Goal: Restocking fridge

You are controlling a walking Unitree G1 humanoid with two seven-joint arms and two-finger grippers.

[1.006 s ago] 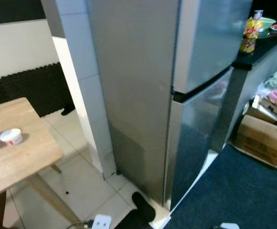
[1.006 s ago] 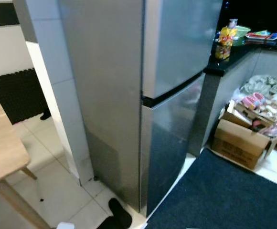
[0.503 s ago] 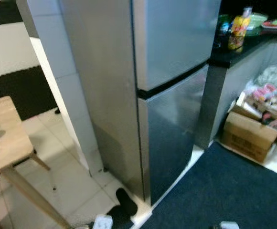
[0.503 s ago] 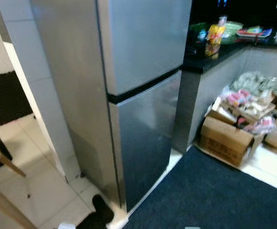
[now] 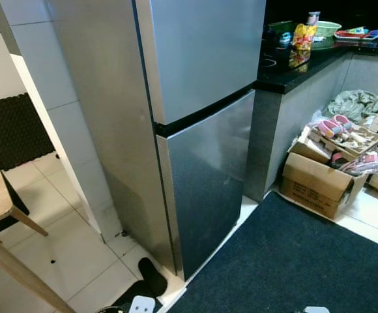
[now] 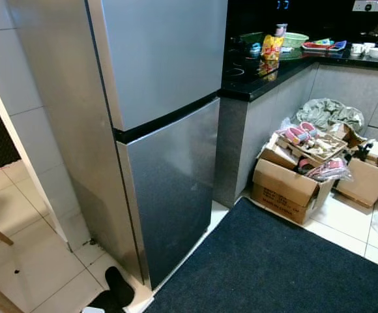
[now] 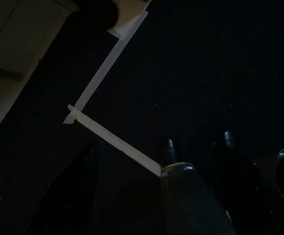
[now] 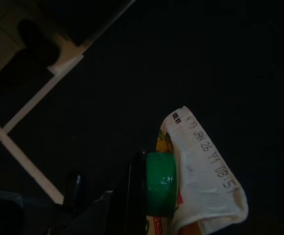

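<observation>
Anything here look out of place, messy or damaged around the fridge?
The fridge itself looks intact, both doors closed. What stands out is the clutter: a dark slipper lies on the tiles right at the fridge's front corner, and overfilled cardboard boxes sit on the floor against the counter. The right hand holds a green-capped carton.

Fridge [image 5: 195,130] centre, doors shut, tiled wall [image 5: 58,117] on its left. Counter [image 6: 274,72] abuts its right side, items on top. Cardboard boxes [image 6: 287,186] below counter on floor. Rug [image 6: 274,274] before fridge.
</observation>
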